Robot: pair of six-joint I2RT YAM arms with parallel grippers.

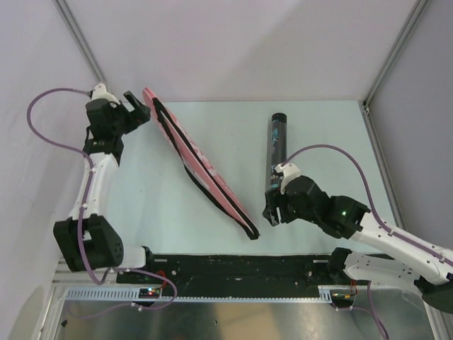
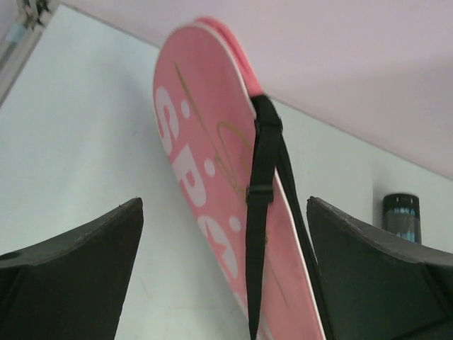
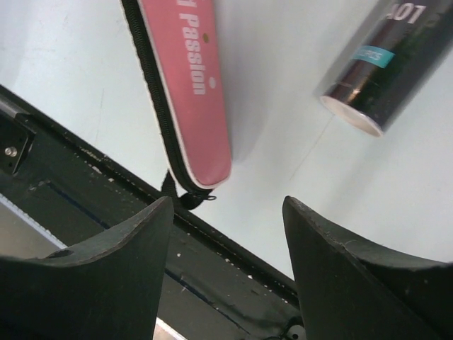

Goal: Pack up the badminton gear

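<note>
The left fingers [image 2: 81, 262] stand spread wide with nothing between them, poised just off the broad head end of the pink racket case [image 2: 205, 177], whose black strap [image 2: 262, 205] runs down its face. The right fingers [image 3: 106, 276] are likewise apart and empty, hanging over the counter, well in from its near edge. The case's narrow handle end lies just ahead of them on one side and the near end of the black tube [image 3: 382, 64] on the other. From above, the case lies slantwise across the counter from far left to near centre. The tube lies well apart to its right and points away from the arms. No racket or shuttlecock shows anywhere, so they are probably already inside, and the zip looks drawn shut at the handle end. Whether the tube's near end is capped I cannot tell. The packing therefore appears nearly finished, with both arms free of the gear. The next move calls for bringing both grippers in to the pink case.
</note>
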